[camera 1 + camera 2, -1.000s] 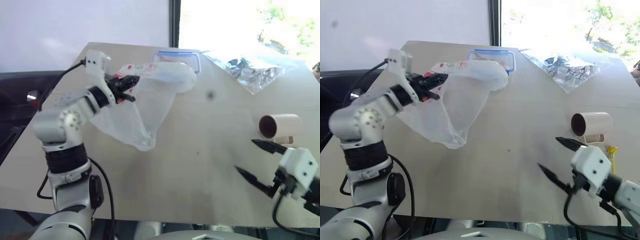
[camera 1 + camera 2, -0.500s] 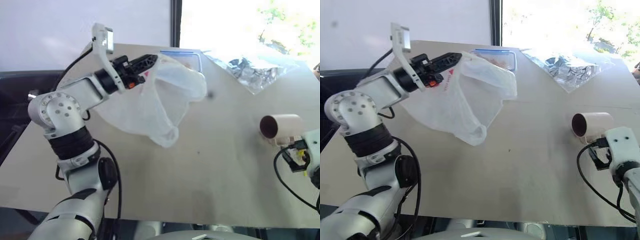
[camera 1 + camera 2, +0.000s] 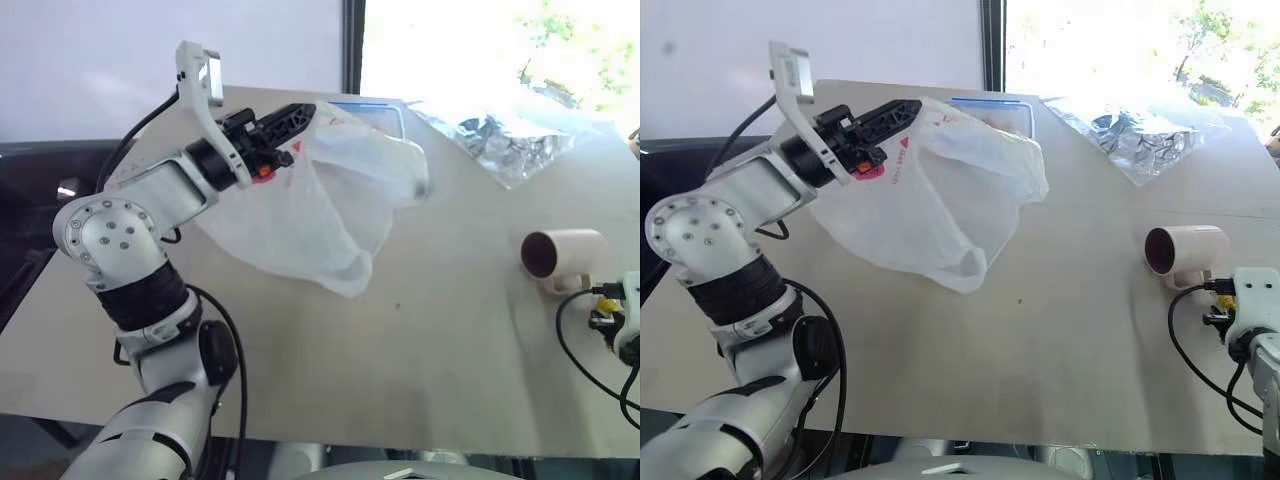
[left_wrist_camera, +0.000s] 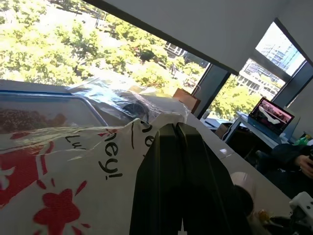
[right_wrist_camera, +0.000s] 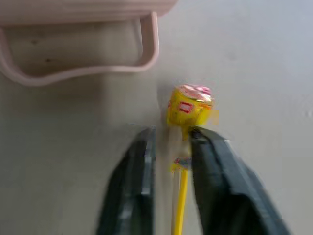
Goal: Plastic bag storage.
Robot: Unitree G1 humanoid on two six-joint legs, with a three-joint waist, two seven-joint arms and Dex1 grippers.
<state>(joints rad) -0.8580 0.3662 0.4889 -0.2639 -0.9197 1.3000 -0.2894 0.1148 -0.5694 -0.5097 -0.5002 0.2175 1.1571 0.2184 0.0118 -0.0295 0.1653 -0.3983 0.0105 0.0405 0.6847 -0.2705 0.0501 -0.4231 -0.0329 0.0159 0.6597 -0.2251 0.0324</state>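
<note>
The plastic bag, thin translucent white with red print, hangs above the table from my left gripper, which is shut on its upper edge. The left wrist view shows the shut fingers against the bag's printed side. At the table's right edge my right gripper points down at a yellow lollipop. Its two fingers are still a little apart, with the lollipop's stick between them. A pink mug lies on its side just beyond it.
A blue-lidded food box sits at the table's far side, partly behind the bag. A clear silvery wrapper lies at the far right. The wooden table has bare surface in the middle and near edge.
The left gripper has lifted the bag and swung it right, so it billows wider. The right gripper moved right and down to the lollipop, and its wide-open fingers closed in.
</note>
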